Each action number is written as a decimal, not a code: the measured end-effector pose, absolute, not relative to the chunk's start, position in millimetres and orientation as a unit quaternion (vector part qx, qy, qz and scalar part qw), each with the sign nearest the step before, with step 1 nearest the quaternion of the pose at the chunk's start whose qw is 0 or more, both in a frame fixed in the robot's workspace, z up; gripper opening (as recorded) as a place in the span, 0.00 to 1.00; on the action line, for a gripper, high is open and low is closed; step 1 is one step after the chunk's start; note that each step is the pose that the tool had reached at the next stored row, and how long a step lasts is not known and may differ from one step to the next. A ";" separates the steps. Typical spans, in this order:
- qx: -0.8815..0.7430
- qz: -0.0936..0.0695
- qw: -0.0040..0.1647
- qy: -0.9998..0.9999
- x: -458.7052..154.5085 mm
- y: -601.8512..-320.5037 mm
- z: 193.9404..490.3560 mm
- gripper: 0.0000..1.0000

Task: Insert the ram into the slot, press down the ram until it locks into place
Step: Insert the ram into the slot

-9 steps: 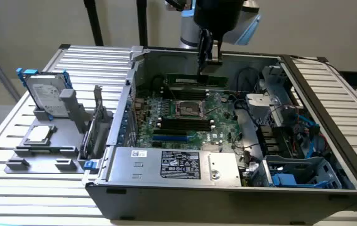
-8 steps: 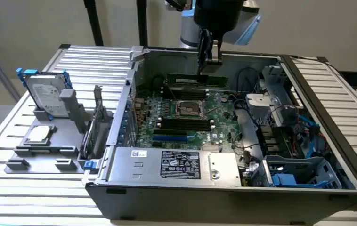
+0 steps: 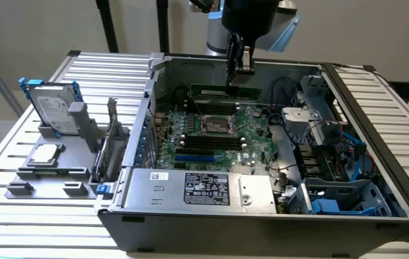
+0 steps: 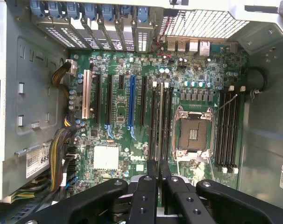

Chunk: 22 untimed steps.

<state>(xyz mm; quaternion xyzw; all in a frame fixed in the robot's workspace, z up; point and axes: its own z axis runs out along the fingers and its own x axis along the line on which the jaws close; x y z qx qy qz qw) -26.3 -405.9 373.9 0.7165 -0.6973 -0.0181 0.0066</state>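
1 thin green ram stick (image 3: 225, 90), pinched by the near-closed gripper (image 4: 158, 164), hovers over the black plastic slot (image 4: 167, 121); insertion needs square alignment.

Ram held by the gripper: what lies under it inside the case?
The ram, gripped edge-down by the gripper, hangs over the motherboard; below it runs a bank of black memory slots beside the CPU socket. The ram's edge covers the slot straight beneath.

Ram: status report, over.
Hand shut on long thin green ram stick. Stick held over the long black memory slots, not inserted. Nothing seen between them.
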 end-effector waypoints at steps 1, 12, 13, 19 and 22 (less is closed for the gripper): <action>0.716 -0.018 0.007 -0.697 -26.3 -405.9 373.9 0.13; 0.717 -0.017 0.006 -0.697 -31.9 -405.3 361.6 0.13; 0.717 -0.017 0.006 -0.697 -33.1 -405.2 359.8 0.13; 0.717 -0.017 0.006 -0.697 -35.9 -403.7 348.9 0.13; 0.717 -0.017 0.006 -0.697 -36.1 -403.1 343.5 0.13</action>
